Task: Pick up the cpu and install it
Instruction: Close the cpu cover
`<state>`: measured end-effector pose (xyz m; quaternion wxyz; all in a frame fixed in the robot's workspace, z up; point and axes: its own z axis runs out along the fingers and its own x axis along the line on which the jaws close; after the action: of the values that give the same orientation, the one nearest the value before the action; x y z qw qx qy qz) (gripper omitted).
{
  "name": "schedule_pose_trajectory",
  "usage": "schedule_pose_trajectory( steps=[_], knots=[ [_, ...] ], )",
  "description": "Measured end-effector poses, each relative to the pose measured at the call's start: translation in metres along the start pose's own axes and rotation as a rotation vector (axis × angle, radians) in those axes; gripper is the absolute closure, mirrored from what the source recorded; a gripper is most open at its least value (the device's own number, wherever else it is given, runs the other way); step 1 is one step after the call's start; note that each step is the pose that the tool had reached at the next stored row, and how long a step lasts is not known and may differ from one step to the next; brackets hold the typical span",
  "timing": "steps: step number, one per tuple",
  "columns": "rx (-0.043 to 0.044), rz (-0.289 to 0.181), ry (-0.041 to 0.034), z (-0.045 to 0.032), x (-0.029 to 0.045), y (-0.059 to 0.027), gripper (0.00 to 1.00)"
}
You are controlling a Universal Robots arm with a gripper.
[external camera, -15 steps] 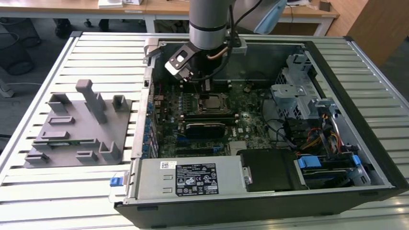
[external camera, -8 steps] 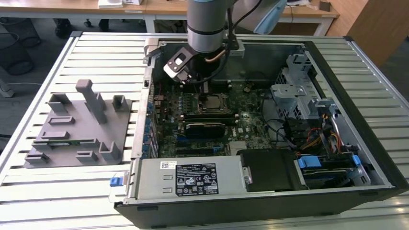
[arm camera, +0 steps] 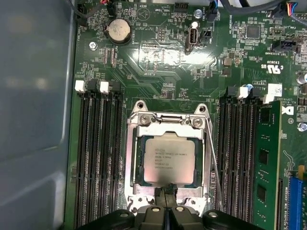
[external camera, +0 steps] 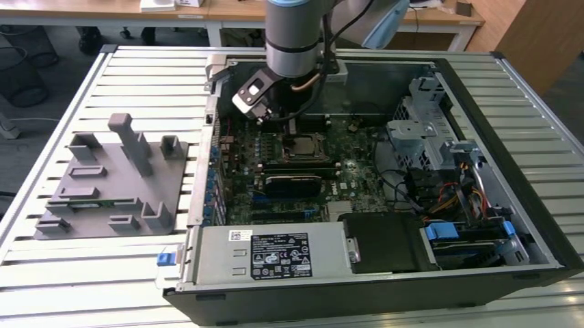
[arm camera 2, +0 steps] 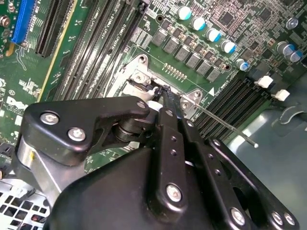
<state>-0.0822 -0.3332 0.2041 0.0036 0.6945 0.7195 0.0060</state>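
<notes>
The cpu (arm camera: 169,160), a flat square chip with a silver lid, lies flat inside the motherboard's metal socket frame (arm camera: 130,158). In the first wrist view my gripper (arm camera: 167,201) hangs over the socket's edge, just beside the chip. Its black fingers (arm camera: 178,214) are pressed together with nothing between them. The second wrist view shows the same shut fingertips (arm camera 2: 163,93) down at the socket's corner. In the exterior view the gripper (external camera: 290,126) reaches into the open computer case, above the socket (external camera: 302,147).
A thin socket lever (arm camera: 212,163) runs along one side of the frame. Black memory slots (arm camera: 98,158) flank the socket, with a green memory stick (arm camera: 266,163) in one. A grey fixture plate (external camera: 105,184) lies at the exterior view's left, outside the case (external camera: 538,225).
</notes>
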Motion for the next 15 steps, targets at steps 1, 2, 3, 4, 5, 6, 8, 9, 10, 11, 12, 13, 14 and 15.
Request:
schedule_pose_trajectory(
  steps=[1,2,3,4,5,6,8,9,10,11,12,13,14,15],
  knots=[
    [0.0,0.0,0.0,0.0004,0.0,-0.0003,0.89],
    [0.0,0.0,0.0,0.0008,0.0,-0.0006,0.89],
    [0.0,0.0,0.0,0.0012,0.0,-0.001,0.89],
    [0.0,0.0,0.0,0.0016,0.0,-0.0013,0.89],
    [0.0,0.0,0.0,0.0019,0.0,-0.0016,0.89],
    [0.0,0.0,0.0,0.0023,0.0001,-0.0019,0.89],
    [0.0,0.0,0.0001,0.003,0.0001,-0.0024,0.89],
    [0.0,0.0,0.0001,0.0033,0.0001,-0.0025,0.89],
    [-0.0001,0.0,0.0002,0.0037,0.0001,-0.0025,0.89],
    [0.0,0.0,0.0003,0.0042,0.0001,-0.0025,0.89],
    [0.0004,0.0,0.0,0.0045,0.0001,-0.0026,0.89],
    [0.0007,0.0,-0.0002,0.0048,0.0,-0.0027,0.89],
    [0.0007,0.0,-0.0002,0.0048,0.0,-0.0027,0.89],
    [0.0007,0.0,-0.0001,0.0048,0.0,-0.0027,0.89]
  ],
)
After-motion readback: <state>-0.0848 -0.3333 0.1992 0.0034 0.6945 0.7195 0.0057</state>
